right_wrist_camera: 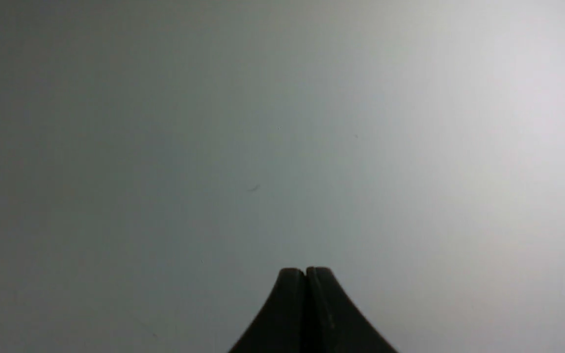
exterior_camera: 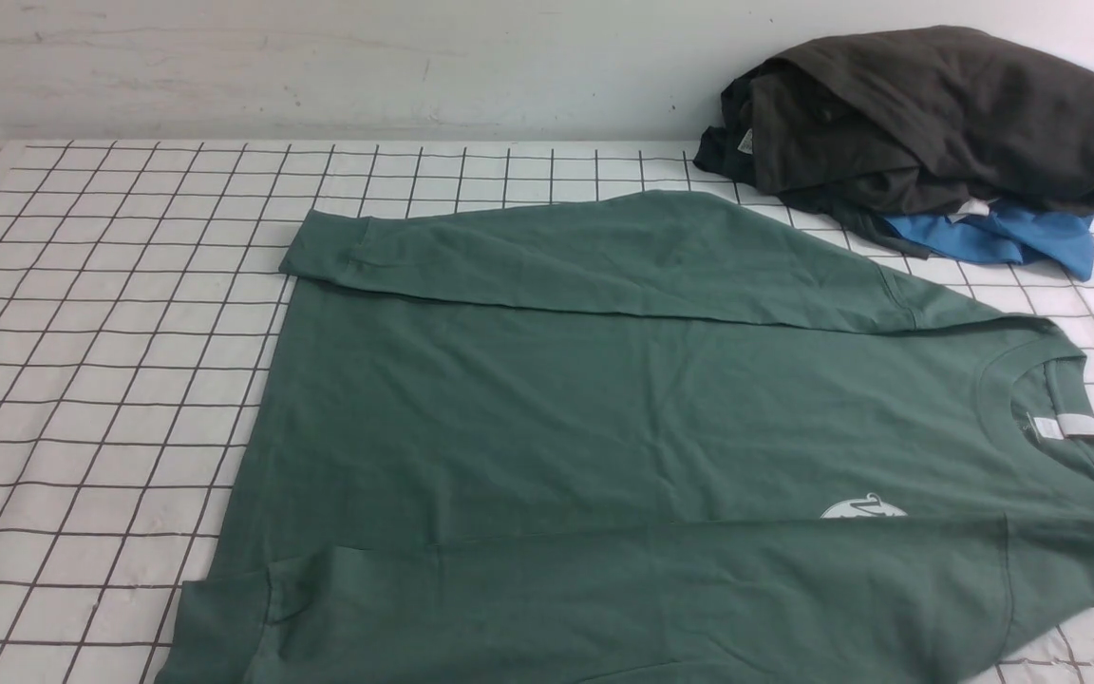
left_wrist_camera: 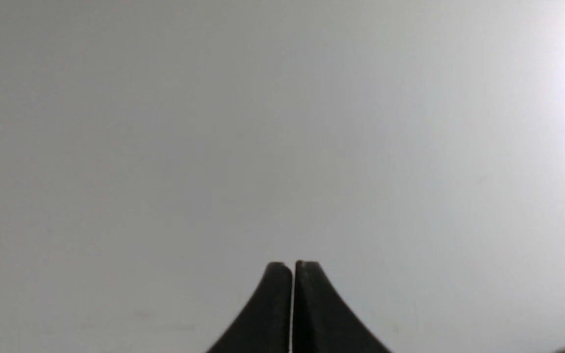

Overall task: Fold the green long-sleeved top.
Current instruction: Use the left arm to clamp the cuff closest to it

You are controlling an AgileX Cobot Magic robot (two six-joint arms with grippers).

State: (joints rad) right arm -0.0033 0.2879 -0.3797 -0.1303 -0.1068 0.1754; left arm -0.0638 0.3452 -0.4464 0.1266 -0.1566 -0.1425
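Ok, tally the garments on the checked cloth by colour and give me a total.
Green long-sleeved top: 1
Dark grey-black garment: 1 (a heap; it may hide more)
Bright blue garment: 1 (partly under the dark one)
Total: 3

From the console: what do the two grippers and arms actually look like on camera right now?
Only the tips show, in the wrist views. The left gripper has two smooth matte-black fingers, curving from a broad base to narrow blunt tips; the right gripper looks the same. No cables or markings are visible, and neither arm appears in the front view.
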